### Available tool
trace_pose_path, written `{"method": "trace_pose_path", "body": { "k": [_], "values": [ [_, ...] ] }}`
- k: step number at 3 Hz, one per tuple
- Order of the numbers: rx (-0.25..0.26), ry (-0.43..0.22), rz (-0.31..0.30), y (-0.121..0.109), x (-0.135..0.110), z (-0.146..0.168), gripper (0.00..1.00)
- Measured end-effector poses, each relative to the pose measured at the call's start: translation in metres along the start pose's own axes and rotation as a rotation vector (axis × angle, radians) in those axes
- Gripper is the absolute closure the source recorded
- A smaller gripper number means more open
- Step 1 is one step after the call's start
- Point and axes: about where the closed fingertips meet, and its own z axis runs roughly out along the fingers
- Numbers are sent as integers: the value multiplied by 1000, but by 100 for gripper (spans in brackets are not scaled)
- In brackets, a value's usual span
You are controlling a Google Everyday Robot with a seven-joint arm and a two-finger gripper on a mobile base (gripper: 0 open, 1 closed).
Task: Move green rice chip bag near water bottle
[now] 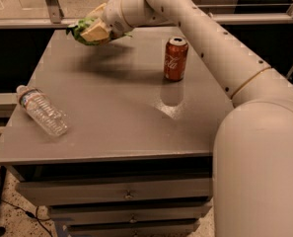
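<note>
— Gripper (90, 27) first: where is it hanging, from where you are standing?
— It is hanging over the far left corner of the table (111, 127), at the end of the arm (205, 38) that is reaching in from the right. Its fingers are pinching the green rice chip bag (78, 32), which is bulging out on their left side.
— Now front to back, please. What is sitting nearest?
— Nearest, under the tabletop, the drawers (128, 195) are showing their closed fronts. Above them, by the front left edge, the water bottle (42, 112) is lying on its side. Its white cap (20, 90) is pointing toward the far left, and a blue-and-white label is wrapping the neck.
— And further back?
— Past the middle, toward the right, the red soda can (176, 58) is standing upright, with the arm passing behind and above it.
— Where is the bag sitting relative to those two?
— It appears to be hanging well above the surface, since a shadow (104, 58) is falling on the table beneath it. It is hanging well apart from the bottle, which is lying toward the front. It is also hanging to the left of the can, apart from it.
</note>
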Motion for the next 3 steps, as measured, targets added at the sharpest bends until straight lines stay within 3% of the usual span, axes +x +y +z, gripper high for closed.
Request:
{"method": "trace_pose_path", "body": {
  "k": [1, 2, 3],
  "values": [
    [-87, -69, -46, 13, -3, 8, 100],
    [-235, -121, -159, 50, -15, 13, 100],
    [-369, -113, -242, 89, -23, 17, 100]
  ]
}}
